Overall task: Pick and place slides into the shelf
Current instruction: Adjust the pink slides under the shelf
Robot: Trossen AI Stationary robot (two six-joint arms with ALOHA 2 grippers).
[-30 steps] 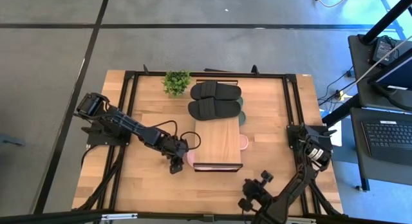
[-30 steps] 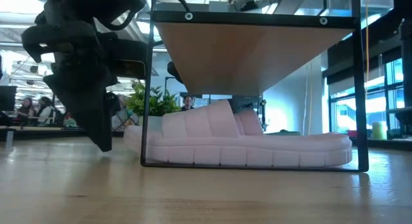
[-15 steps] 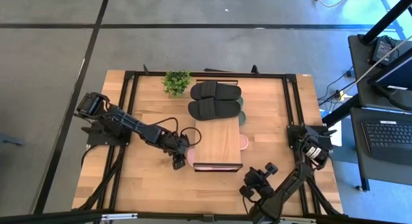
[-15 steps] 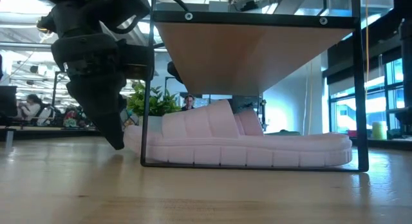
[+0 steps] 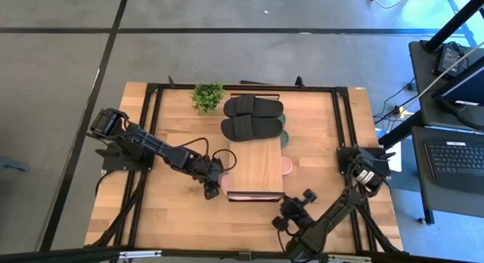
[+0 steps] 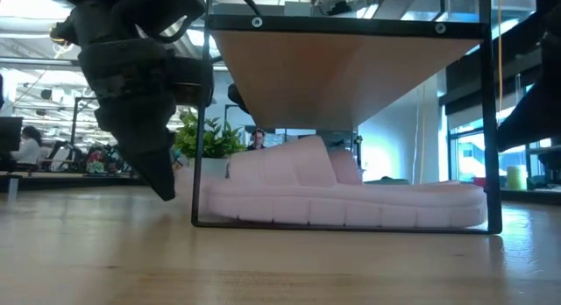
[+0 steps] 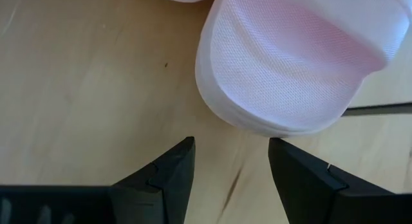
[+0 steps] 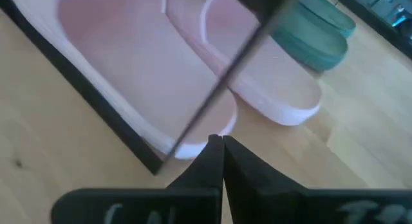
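Note:
The shelf (image 5: 255,168) stands mid-table with its legs on the wood, and a pair of black slides (image 5: 253,116) lies on its far end. Under its far part lie two green slides, poking out at the right. Two pale pink slides lie crosswise under the shelf, flat on their soles; the nearer one (image 6: 342,200) pokes out at the left. My left gripper (image 5: 212,189) is open at that slide's rounded end (image 7: 283,76), one finger on either side of its line. My right gripper (image 8: 222,143) is shut and hovers off the shelf's near right corner. My left gripper comes slanting down from the table's left at the near pink slide's rounded end (image 7: 257,124). A thin strip of table shows between its fingertips (image 7: 183,150) and the slide, so I cannot tell whether it touches. The slide lies flat on the table.
A small potted plant (image 5: 207,97) stands at the far left of the shelf. The shelf's dark frame post (image 6: 195,121) and bottom bar (image 8: 84,95) border the pink slides. Bare wood lies left and right of the shelf (image 5: 162,210).
My left gripper has moved toward the table's right, up to the shelf's near left corner. The near pink slide has slid to the right, farther under the shelf. My right gripper, still shut, has moved toward the shelf's near right corner.

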